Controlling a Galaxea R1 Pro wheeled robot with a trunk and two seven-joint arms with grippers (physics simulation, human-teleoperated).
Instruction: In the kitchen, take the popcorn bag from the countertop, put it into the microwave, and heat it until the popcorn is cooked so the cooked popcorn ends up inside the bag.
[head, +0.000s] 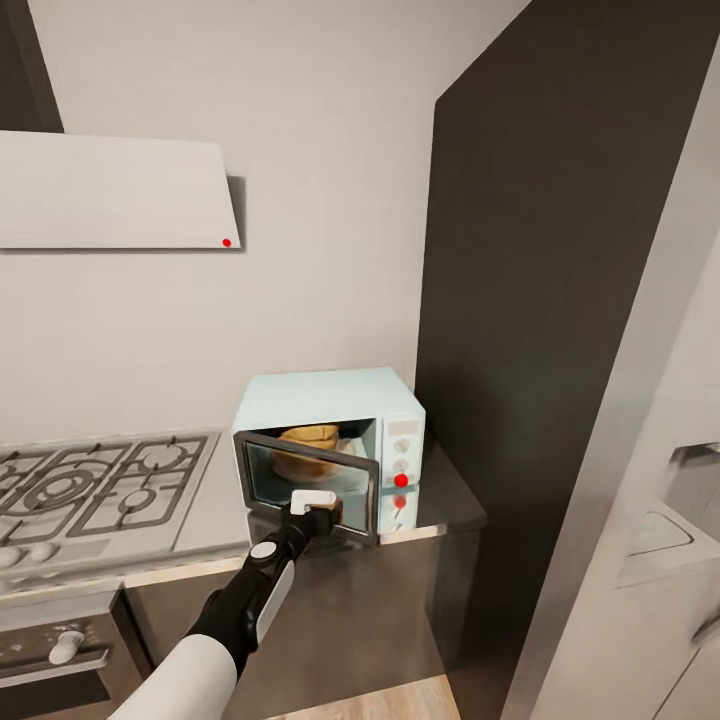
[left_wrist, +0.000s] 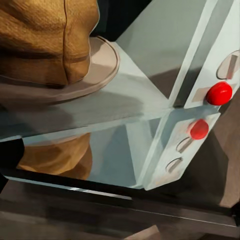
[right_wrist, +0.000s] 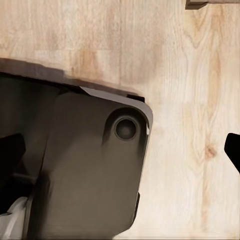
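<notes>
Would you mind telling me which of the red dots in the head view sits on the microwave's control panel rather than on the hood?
The red dot on the microwave panel, right of the door; the other red dot marks the white hood's lower right corner.

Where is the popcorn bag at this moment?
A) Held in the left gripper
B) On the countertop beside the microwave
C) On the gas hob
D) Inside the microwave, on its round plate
D: the popcorn bag sits inside the microwave on the turntable plate, behind the partly open door.
</notes>
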